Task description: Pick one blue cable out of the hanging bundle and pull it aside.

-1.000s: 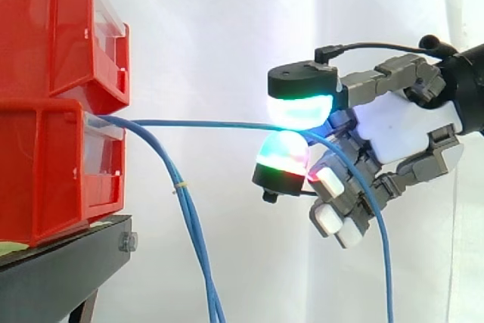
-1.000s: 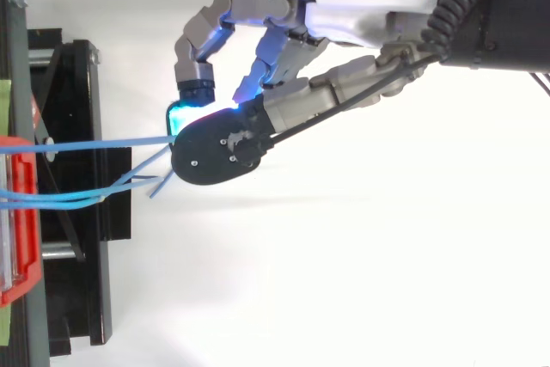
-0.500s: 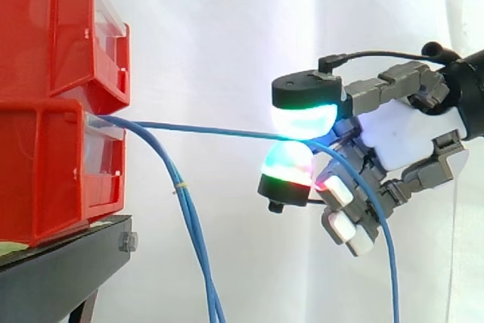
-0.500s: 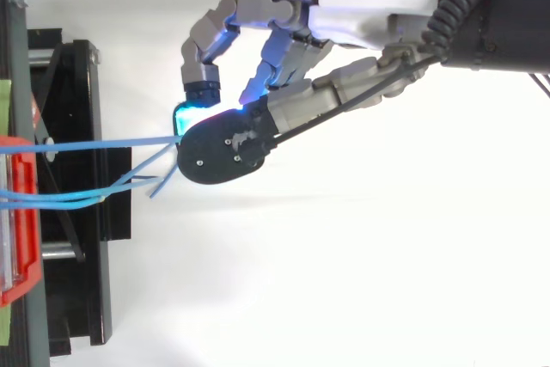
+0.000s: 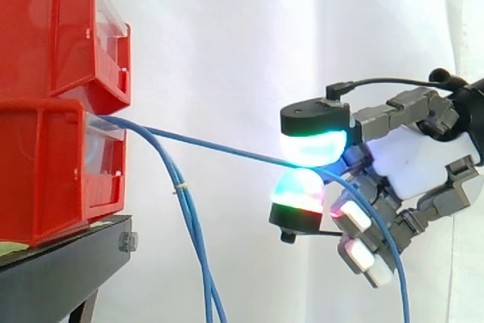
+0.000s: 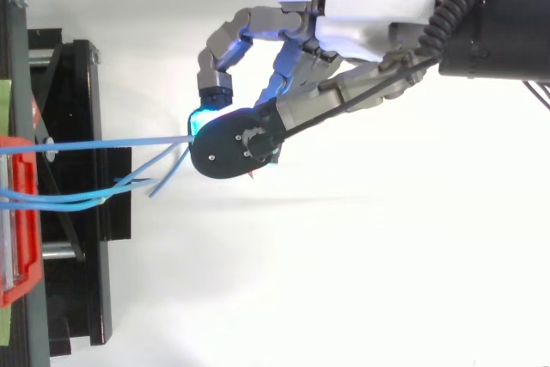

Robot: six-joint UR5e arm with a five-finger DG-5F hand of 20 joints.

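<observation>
One blue cable [image 5: 219, 148] runs taut from the lower red bin [image 5: 53, 172] out to my hand [image 5: 412, 164], sloping down to the right. My hand [image 6: 344, 83] is shut on this cable, pinching it between two glowing fingertips [image 5: 311, 147]. Past the pinch the cable drops in a loop [image 5: 389, 255] toward the bottom edge. The rest of the blue bundle [image 5: 193, 240] hangs from the bin's front, tied by a small yellow band. In the top view the pulled cable [image 6: 112, 143] lies apart from the other strands [image 6: 77, 199].
Two red bins are stacked at the left, the upper one [image 5: 60, 28] above the lower, on a black stand [image 5: 53, 270]. The stand's frame [image 6: 73, 195] shows at the left in the top view. A white curtain hangs behind.
My hand has moved to the right and downward with the cable pinched in it. The cable, level a second ago, now slopes down from the bin.
</observation>
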